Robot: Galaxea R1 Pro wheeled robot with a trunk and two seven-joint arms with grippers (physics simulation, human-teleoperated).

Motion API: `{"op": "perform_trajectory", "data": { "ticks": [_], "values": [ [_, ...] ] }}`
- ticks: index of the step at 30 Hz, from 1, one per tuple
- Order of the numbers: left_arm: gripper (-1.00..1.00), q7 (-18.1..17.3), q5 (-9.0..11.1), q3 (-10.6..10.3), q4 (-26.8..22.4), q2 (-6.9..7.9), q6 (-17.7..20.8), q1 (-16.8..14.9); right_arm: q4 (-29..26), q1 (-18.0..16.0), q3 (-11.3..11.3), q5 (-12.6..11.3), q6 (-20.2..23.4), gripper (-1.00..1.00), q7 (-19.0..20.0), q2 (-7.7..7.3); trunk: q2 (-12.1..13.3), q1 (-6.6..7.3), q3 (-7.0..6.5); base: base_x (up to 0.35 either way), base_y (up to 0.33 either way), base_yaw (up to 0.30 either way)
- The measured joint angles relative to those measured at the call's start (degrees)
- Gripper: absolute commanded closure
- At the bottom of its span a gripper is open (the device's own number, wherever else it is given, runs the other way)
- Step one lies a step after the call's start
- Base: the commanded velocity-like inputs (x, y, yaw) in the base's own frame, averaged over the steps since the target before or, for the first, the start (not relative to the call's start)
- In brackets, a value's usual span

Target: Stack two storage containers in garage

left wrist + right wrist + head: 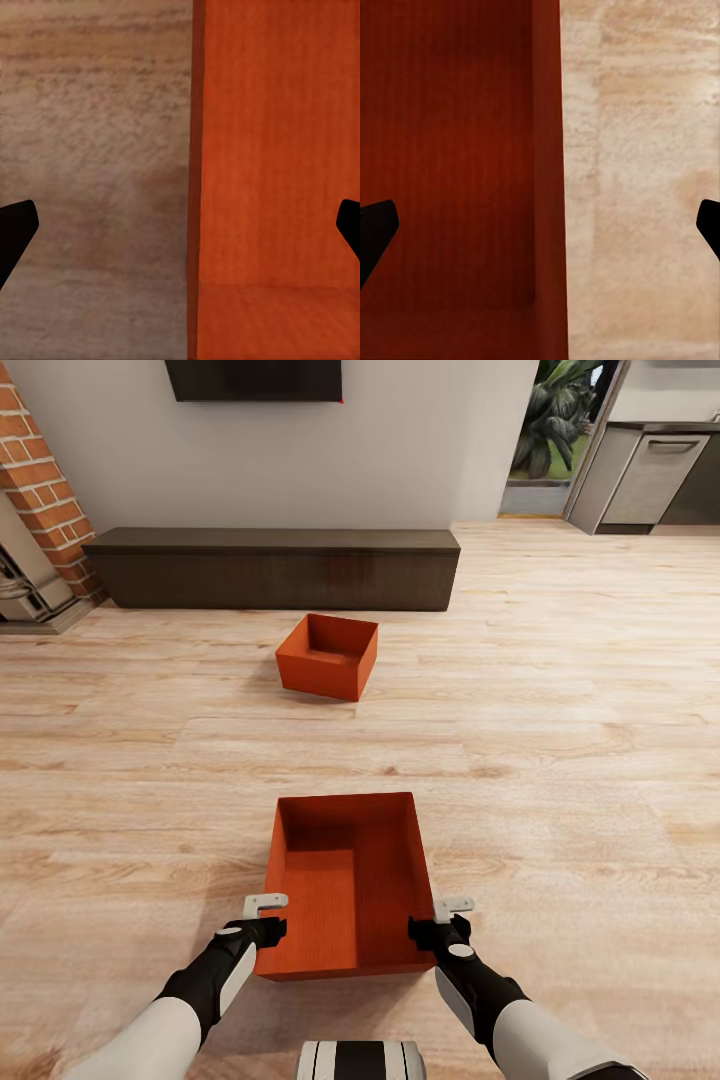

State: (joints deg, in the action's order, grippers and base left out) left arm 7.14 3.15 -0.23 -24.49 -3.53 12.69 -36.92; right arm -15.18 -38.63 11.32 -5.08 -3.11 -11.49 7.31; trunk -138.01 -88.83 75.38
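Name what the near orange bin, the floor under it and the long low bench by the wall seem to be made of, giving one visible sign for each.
Near orange bin: probably plastic, matte; thin plain walls of one even colour with faint fine ribbing.
Floor: light wood planks or laminate; visible grain and board seams, low sheen.
Bench: dark wood or veneer, matte; faint grain, though too far to be sure.

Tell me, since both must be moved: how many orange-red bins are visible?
2: one orange-red open rectangular bin between the robot's arms, another farther off before the long dark bench.
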Motion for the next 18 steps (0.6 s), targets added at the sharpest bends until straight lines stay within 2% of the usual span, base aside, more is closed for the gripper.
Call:
{"op": "perform_trajectory", "data": {
  "ticks": [6, 7, 8, 11, 13, 18],
  "values": [
    [-1.00, 0.00, 0.02, 0.07, -0.08, 0.00, 0.00, 0.00, -0.04, 0.00, 0.00, 0.03, -0.07, -1.00, -0.05, 0.00, 0.00, 0.00, 0.00, 0.000, 0.000, 0.000],
    [1.00, 0.00, 0.02, 0.07, -0.05, 0.00, 0.02, 0.00, -0.05, 0.00, 0.00, 0.03, -0.07, -1.00, -0.05, 0.00, 0.00, 0.00, 0.00, 0.000, 0.000, 0.000],
    [1.00, 0.00, 0.02, 0.07, -0.02, 0.01, 0.03, 0.00, -0.04, 0.00, 0.00, 0.02, -0.07, 1.00, -0.06, 0.00, 0.00, 0.00, 0.00, 0.000, 0.000, 0.000],
    [1.00, 0.00, 0.06, 0.16, 0.27, 0.01, 0.12, 0.00, -0.05, 0.00, 0.00, 0.00, -0.03, 1.00, -0.03, 0.00, 0.00, 0.00, 0.00, 0.000, 0.000, 0.000],
    [1.00, -0.66, 1.34, -0.13, 0.29, -0.06, -0.02, 0.00, -0.06, 0.02, 0.61, -0.19, 0.04, 1.00, 0.25, 0.06, 0.00, 0.00, 0.00, 0.000, 0.000, 0.000],
    [1.00, -0.36, 1.24, -0.25, 0.04, -0.10, -0.03, 0.00, -0.08, 0.01, 0.47, -0.09, 0.07, 1.00, 0.20, 0.04, 0.00, 0.00, 0.00, 0.000, 0.000, 0.000]
  ]
}}
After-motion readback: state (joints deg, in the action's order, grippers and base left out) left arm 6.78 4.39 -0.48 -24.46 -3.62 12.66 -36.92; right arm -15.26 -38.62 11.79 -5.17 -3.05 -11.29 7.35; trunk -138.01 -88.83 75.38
